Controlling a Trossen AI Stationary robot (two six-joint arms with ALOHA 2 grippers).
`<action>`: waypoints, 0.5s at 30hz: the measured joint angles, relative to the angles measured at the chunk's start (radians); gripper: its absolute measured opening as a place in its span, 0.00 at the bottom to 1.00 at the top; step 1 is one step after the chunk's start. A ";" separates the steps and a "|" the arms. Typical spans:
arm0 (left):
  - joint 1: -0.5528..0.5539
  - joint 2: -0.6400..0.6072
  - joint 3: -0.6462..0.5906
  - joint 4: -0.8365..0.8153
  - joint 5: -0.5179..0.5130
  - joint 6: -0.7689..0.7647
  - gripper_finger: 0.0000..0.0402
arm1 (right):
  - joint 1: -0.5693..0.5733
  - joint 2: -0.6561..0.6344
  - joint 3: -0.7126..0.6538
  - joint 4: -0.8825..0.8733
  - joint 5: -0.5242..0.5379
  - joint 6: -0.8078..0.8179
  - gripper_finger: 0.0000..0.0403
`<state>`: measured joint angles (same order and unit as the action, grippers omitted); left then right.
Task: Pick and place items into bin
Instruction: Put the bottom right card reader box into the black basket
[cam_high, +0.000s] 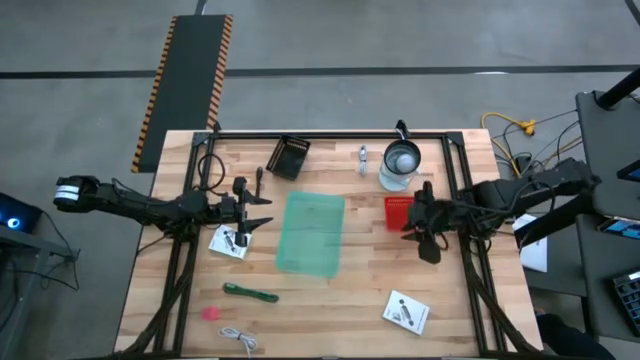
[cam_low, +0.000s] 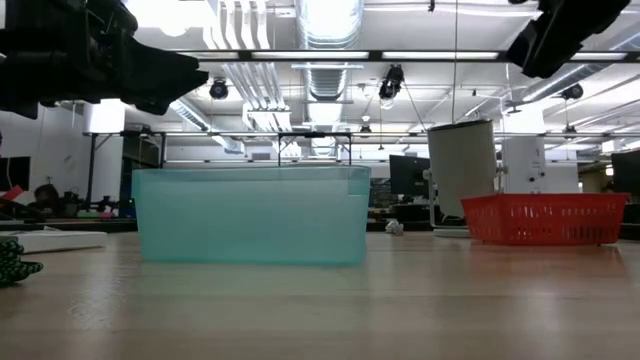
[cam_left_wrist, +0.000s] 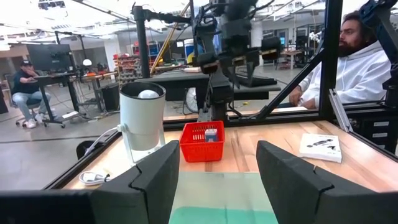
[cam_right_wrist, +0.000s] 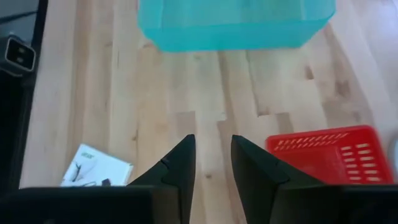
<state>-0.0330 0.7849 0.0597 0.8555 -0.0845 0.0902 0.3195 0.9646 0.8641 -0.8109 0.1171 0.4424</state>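
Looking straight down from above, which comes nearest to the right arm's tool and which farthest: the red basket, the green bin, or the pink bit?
From the right tool, in the high view:
1. Red basket: right beside the tool, toward the table's middle.
2. Green bin: at the table's centre, farther toward the left arm.
3. Pink bit: farthest, near the front edge on the left arm's side.

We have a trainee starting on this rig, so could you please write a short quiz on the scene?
1. True or false: both white packets lie outside the green bin.
2. Which lies nearest the left pincer? A white packet, B pink bit, C coiled cable.
3. What colour is the basket beside the right pincer?
Key: 1 true; 2 A; 3 red.
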 joint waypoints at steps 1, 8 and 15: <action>0.000 0.000 0.000 0.000 0.000 0.000 0.49 | 0.025 0.005 0.000 0.001 0.014 0.019 0.22; 0.000 0.000 0.001 0.000 0.000 0.000 0.49 | 0.175 0.057 0.000 0.005 0.128 0.124 0.19; -0.001 0.000 0.002 0.000 0.000 0.000 0.49 | 0.269 0.120 0.000 0.007 0.141 0.276 0.17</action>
<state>-0.0338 0.7849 0.0612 0.8559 -0.0845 0.0903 0.5888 1.0848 0.8639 -0.8036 0.2582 0.7188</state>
